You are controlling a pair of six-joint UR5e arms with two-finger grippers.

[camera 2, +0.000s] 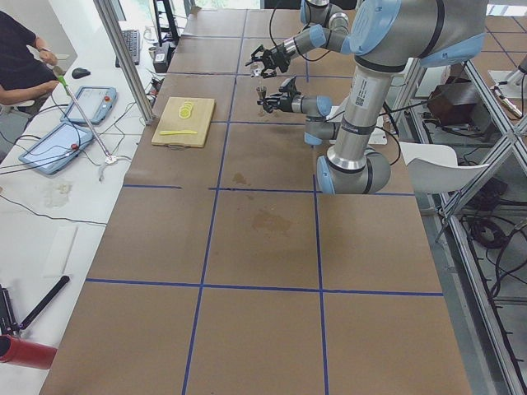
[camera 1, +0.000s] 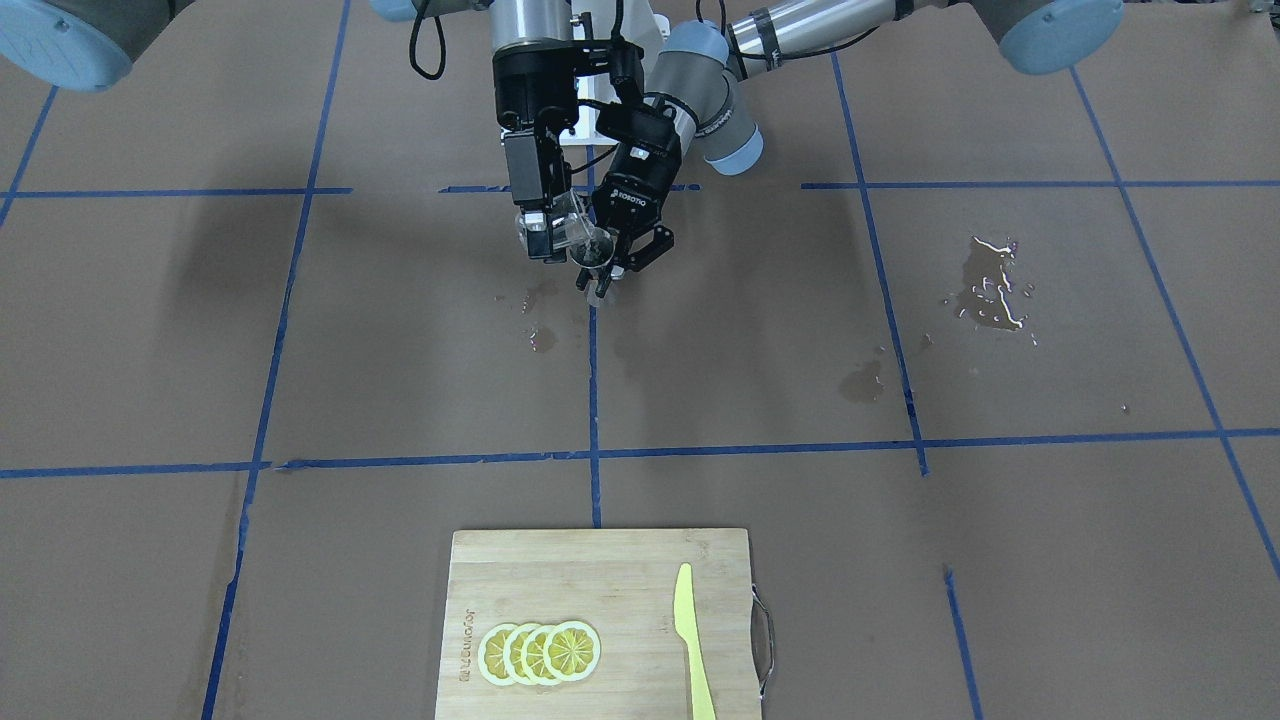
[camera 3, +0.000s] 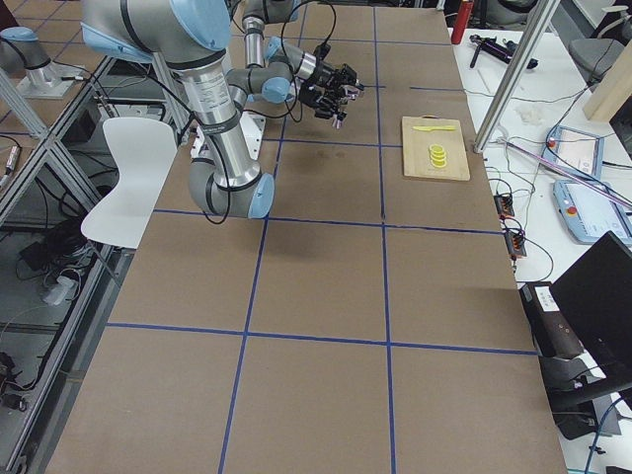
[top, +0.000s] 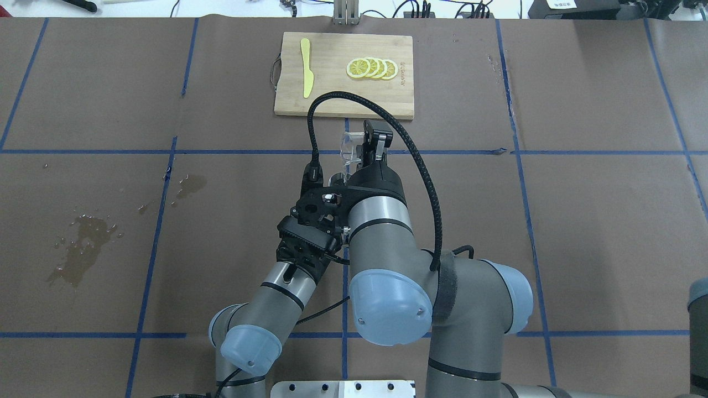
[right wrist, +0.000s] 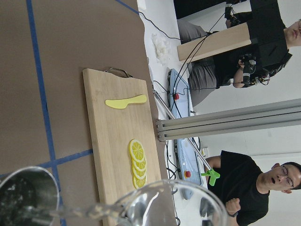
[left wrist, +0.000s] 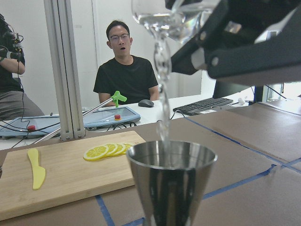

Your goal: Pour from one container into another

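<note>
My right gripper (camera 1: 548, 236) is shut on the clear glass beaker (camera 1: 574, 230) and holds it tipped with the spout down. A thin stream of clear liquid (left wrist: 163, 99) falls from the beaker (left wrist: 162, 16) into the silver jigger (left wrist: 171, 183) right below it. My left gripper (camera 1: 618, 262) is shut on the jigger (camera 1: 597, 268) and holds it upright above the table. In the right wrist view the beaker's rim (right wrist: 174, 207) is near and the jigger (right wrist: 26, 197) shows liquid inside. From overhead, the beaker (top: 348, 149) sits just beyond the jigger (top: 336, 178).
A wooden cutting board (camera 1: 600, 575) at the operators' edge carries several lemon slices (camera 1: 540, 652) and a yellow knife (camera 1: 690, 640). Wet spills mark the brown paper, one large (camera 1: 990, 285) and small ones (camera 1: 540, 335) under the grippers. People sit beyond the board (left wrist: 124, 70).
</note>
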